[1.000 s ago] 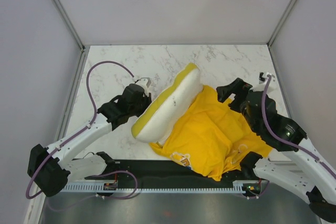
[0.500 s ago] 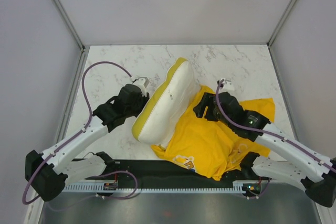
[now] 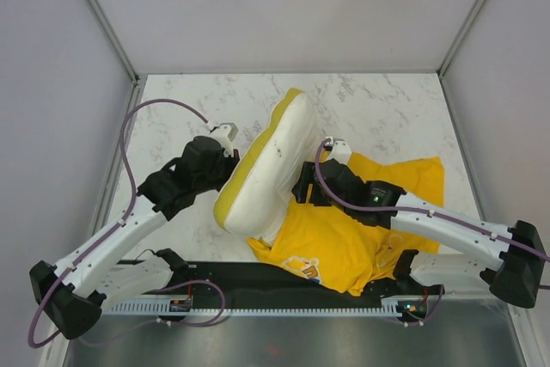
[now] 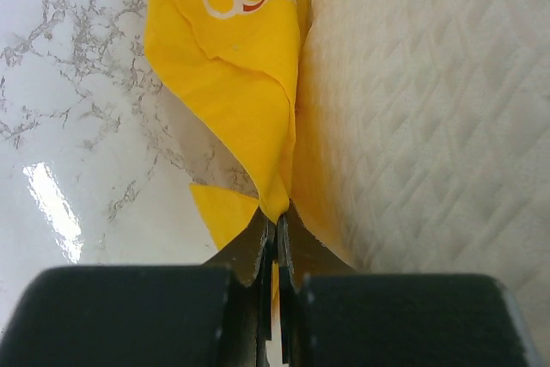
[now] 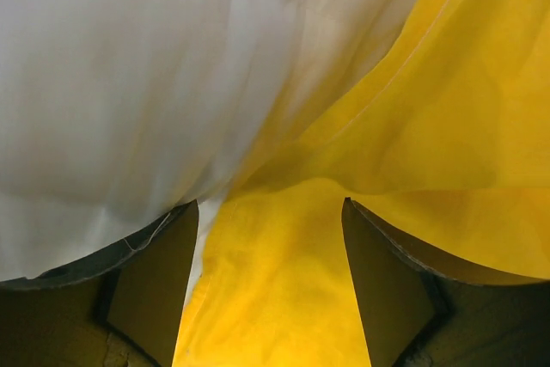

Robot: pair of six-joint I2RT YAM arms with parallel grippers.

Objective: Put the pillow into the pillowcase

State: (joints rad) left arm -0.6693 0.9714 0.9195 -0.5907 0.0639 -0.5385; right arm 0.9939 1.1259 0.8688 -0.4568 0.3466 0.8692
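The pillow [image 3: 266, 165], white and quilted with a yellow edge, stands tilted on its long edge at mid-table. The yellow pillowcase [image 3: 344, 229] lies crumpled to its right and under its lower end. My left gripper [image 3: 230, 145] is at the pillow's left edge. In the left wrist view my left gripper [image 4: 277, 223] is shut on a thin fold of yellow printed pillowcase cloth [image 4: 236, 83] beside the quilted pillow [image 4: 430, 126]. My right gripper [image 3: 302, 188] is against the pillow's right side. It is open [image 5: 271, 212] over the pillowcase [image 5: 284, 298], and the white pillow [image 5: 129, 83] fills the upper left of that view.
The white marble table [image 3: 189, 105] is walled by grey panels at the back and both sides. A black strip with a white cable rail [image 3: 275, 305] runs along the near edge between the arm bases.
My right arm has swung left across the pillowcase to the pillow's right side. The pillow has tipped more upright. My left gripper has stayed shut at the pillow's left edge.
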